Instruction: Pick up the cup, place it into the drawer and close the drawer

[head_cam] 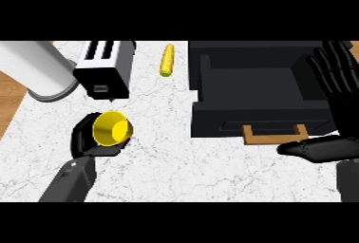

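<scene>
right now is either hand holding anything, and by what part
The left hand holds the yellow cup, fingers curled round its outer wall. The right hand is open beside the open drawer, holding nothing.

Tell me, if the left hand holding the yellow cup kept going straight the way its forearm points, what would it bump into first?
Probably the black and white toaster. The left hand, curled round the yellow cup, points up the white marble counter toward it. Height is hard to judge from above, so it might pass over.
</scene>
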Robot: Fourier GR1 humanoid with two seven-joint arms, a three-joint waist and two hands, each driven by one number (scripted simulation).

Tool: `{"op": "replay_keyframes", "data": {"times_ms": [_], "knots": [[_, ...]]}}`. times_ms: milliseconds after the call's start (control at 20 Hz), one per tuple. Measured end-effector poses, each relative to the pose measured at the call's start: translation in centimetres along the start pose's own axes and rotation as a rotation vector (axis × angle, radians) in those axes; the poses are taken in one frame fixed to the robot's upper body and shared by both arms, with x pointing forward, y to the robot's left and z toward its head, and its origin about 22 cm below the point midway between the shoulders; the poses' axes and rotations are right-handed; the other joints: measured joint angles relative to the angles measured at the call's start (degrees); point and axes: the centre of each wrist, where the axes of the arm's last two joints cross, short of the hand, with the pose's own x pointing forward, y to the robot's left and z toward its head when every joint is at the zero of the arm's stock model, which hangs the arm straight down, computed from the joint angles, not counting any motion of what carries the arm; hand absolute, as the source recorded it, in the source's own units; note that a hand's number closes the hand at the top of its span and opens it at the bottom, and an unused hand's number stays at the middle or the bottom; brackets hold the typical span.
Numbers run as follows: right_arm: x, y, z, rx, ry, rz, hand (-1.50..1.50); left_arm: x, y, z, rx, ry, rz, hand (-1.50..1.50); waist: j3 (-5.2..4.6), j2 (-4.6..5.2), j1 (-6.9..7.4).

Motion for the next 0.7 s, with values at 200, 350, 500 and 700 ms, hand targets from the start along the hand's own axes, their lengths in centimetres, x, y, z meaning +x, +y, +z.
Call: {"op": "replay_keyframes", "data": {"times_ms": [200,350,500,700], "knots": [[0.1,-0.1,0.1,-0.004,0.003,0.002,-1.50,0.9,-2.5,-2.9,-0.074,-0.057,0.058,1.50,0.07,-0.18,0.17],[0.0,-0.4,0.1,-0.002,0.008,0.006,-1.50,2.4,-5.2,-6.2,-0.141,-0.108,0.099,1.50,0.14,-0.43,0.62],[0.1,-0.4,0.0,-0.011,0.016,0.016,-1.50,4.1,-7.6,-8.3,-0.206,-0.155,0.129,1.50,0.18,-0.57,0.99],[0.2,-0.5,-0.2,-0.024,0.019,0.024,-1.50,7.8,-11.8,-12.4,-0.294,-0.181,0.154,1.50,0.20,-0.79,1.38]]}}
